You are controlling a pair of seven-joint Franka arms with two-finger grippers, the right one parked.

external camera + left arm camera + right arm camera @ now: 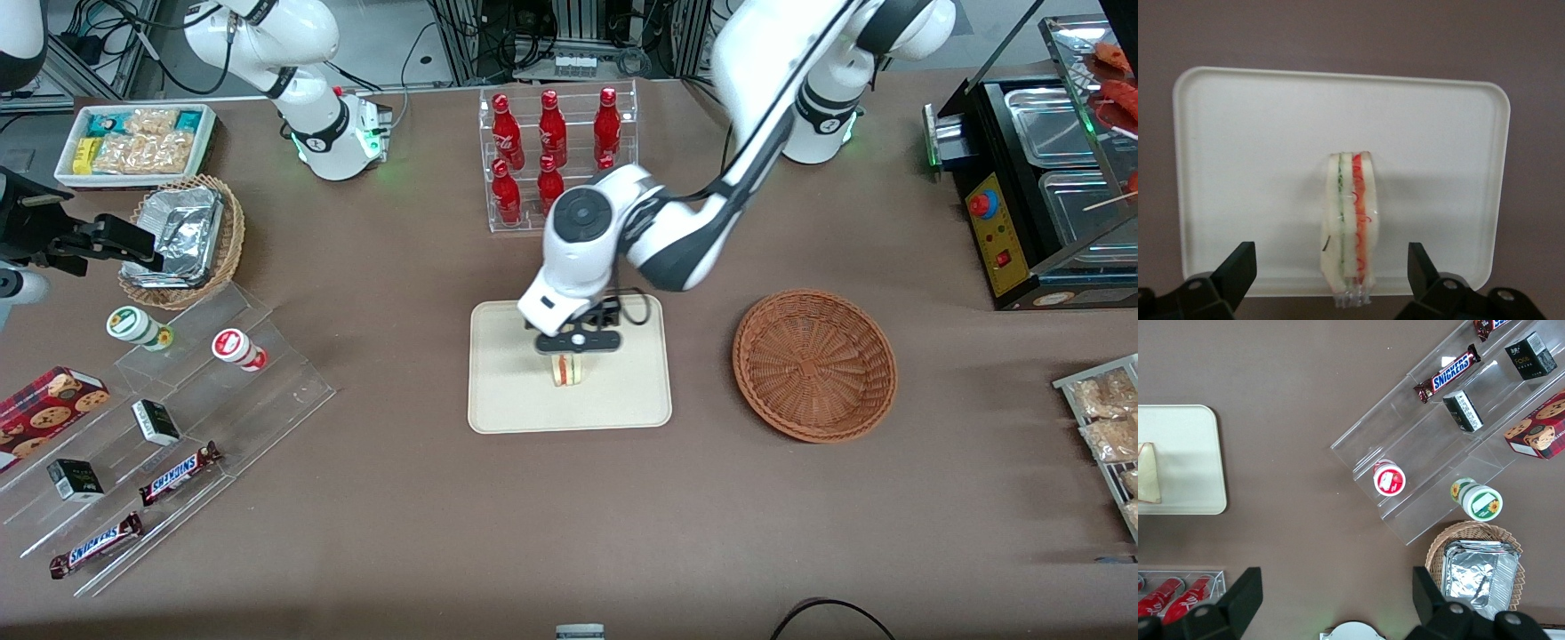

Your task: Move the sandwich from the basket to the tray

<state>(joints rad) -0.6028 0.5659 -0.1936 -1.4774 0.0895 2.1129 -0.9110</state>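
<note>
From the front, the wicker basket [814, 364] sits empty on the brown surface [400, 507], toward the working arm's end and apart from the cream tray [507, 400]. The sandwich [567, 370] stands on edge on the tray, roughly mid-tray and a little farther from the camera than the middle. The left arm's end effector [576, 348] hangs directly above it. So the carry from basket to tray looks done; whether the wedge has been fully let go is harder to judge here, since the black finger block covers its top.

The left wrist view settles most of that. The sandwich [1350, 227] rests upright on the tray [1238, 167], bread slices outward, green and red filling lines showing, with clear wrap crimped at one end. The end effector [1331, 270] is spread wide: each fingertip [1238, 267] stands well clear of the bread on its side, with bare tray showing in the gaps. Nothing is gripped. My reading is that release has happened and only the arm's retreat remains, provided the narrow wedge does not tip.

In the right wrist view, a pale corner of the sandwich [1148, 475] shows on the tray [1195, 463] at the frame's edge, which agrees with the placement
</note>
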